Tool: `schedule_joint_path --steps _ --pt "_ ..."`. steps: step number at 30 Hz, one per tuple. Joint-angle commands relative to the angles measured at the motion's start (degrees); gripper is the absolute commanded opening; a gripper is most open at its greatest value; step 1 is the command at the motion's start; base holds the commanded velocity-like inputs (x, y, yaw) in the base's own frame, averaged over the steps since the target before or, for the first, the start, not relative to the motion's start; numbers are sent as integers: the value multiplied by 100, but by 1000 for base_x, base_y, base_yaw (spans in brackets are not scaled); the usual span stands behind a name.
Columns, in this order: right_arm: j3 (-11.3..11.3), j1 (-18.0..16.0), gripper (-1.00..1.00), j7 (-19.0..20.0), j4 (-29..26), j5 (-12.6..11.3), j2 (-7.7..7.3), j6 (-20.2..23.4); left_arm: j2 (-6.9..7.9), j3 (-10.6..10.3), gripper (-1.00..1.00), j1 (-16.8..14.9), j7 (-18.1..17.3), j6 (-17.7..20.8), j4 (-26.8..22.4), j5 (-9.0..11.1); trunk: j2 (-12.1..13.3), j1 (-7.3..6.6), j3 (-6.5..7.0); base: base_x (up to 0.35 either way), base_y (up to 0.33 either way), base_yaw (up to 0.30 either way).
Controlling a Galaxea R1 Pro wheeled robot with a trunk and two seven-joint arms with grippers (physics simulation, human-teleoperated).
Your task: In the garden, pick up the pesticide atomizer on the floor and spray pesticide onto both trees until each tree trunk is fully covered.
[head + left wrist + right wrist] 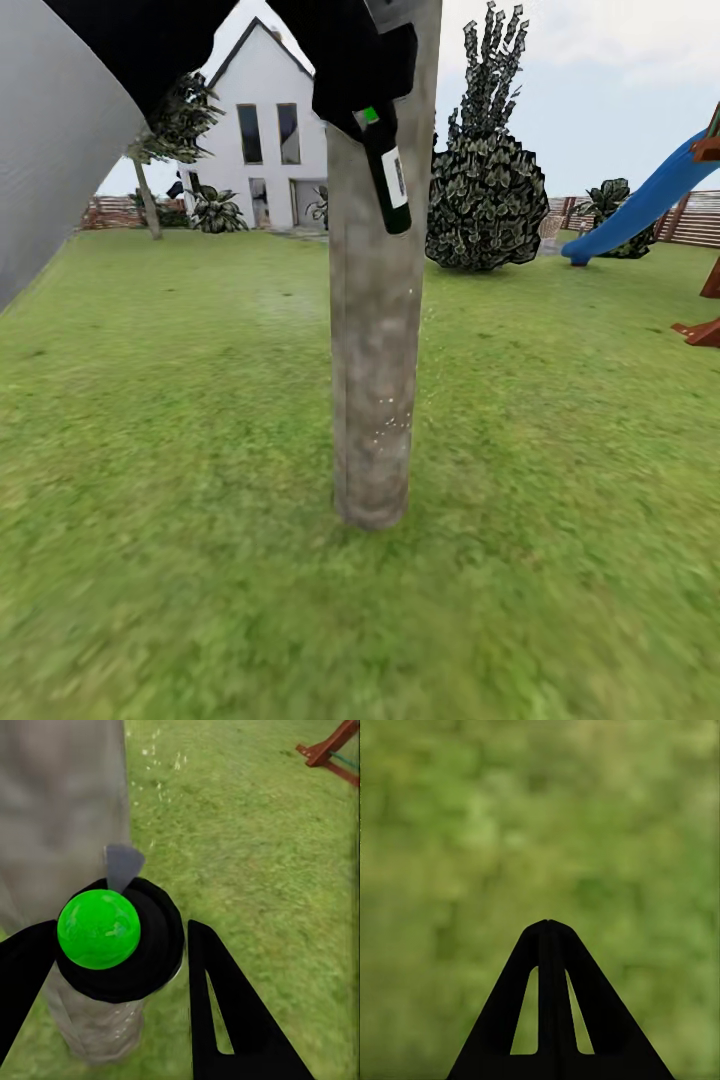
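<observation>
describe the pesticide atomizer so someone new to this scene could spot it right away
Find the thick grey-brown tree trunk rising from the lawn. High against it, the left gripper holds the pesticide atomizer: a small dark bottle with a white label and bright green cap.

a wide green grass lawn (180,450) is carrying a mottled grey-brown tree trunk (372,400) standing upright, white specks (392,425) dotting it.

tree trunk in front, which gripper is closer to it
Left. The left gripper holds the pesticide atomizer right up against the tree trunk. The right gripper is shut over blurred grass, with no trunk near it.
</observation>
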Motion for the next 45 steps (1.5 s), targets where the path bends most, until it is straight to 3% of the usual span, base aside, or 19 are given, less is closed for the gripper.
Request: schedule_joint_path --steps 1,11,14,20,28,32,35,45 --pt "-9 1 -100 25 -12 -33 3 30 -2 -16 -100 -41 55 2 2 70 -1 0 -6 0 0 0" --pt "-7 1 -100 27 -18 -26 6 26 -40 8 -100 -171 55 2 -32 152 -1 0 -6 0 0 0" --pt "-3 1 -100 27 -18 -26 10 26 -170 15 -100 -165 55 2 -64 136 -1 0 -6 0 0 0" --pt "5 1 -100 27 -18 -26 11 26 -260 15 -100 -82 55 2 -78 115 -1 0 -6 0 0 0" --pt "7 1 -100 27 -27 -26 8 29 -261 -1 -100 769 81 2 -116 14 -1 0 -6 0 0 0" --pt "3 1 -100 27 -21 -26 6 35 -251 -3 -100 1226 66 2 -117 -180 -1 0 -6 0 0 0" --pt "7 1 -100 27 -19 -29 9 35 -239 4 -100 1475 42 2 -117 -216 -1 0 -6 0 0 0" --pt "26 1 -100 27 -18 -35 14 35 -227 15 -100 1754 14 2 -32 -118 -1 0 -6 0 0 0"
